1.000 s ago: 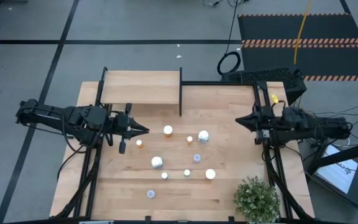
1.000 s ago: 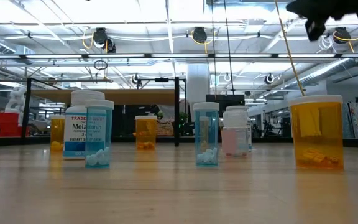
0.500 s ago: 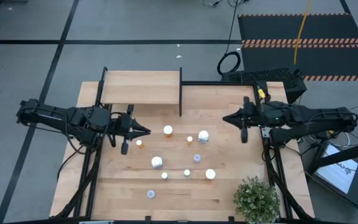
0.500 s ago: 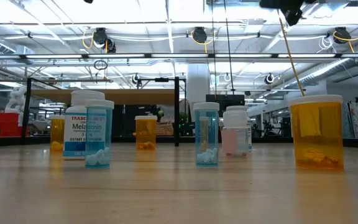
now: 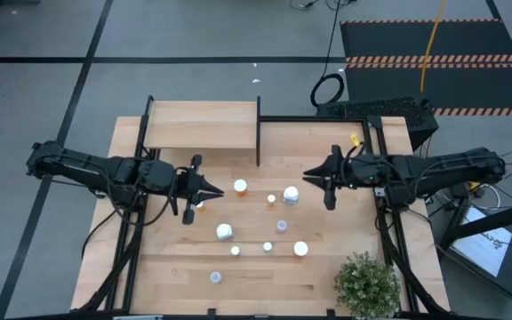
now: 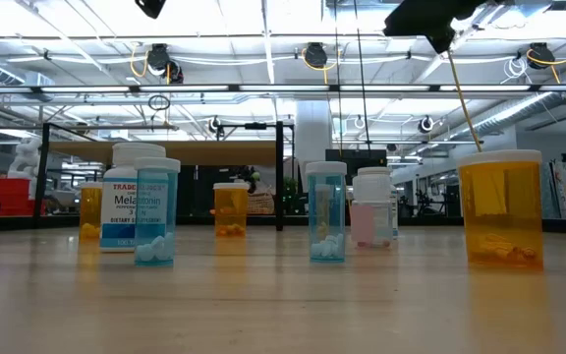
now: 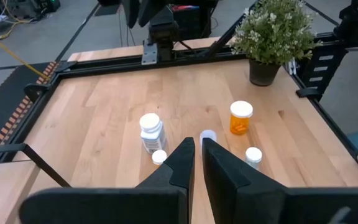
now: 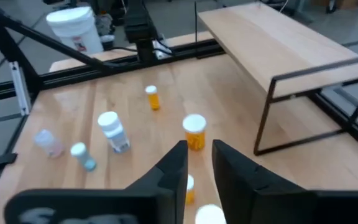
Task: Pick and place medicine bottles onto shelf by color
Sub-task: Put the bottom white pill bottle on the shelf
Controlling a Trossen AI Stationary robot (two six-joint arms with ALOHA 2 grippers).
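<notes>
The left hand hovers over the worktop, fingers pressed together on nothing, its tip just beside a small orange bottle that its arm partly hides from above. The shelf stands at the far left corner and carries no bottles. Ten bottles can be counted from above, all standing on the worktop between the arms; from that height mostly white caps show, so their body colours are hard to tell apart. From table height a white bottle reads "Melatonin"; the smaller print is illegible. There too, both hands are cut off at the upper edge. A plant sits at the near right corner. The right hand hovers near the white-capped bottle, fingers parted a little, empty.
</notes>
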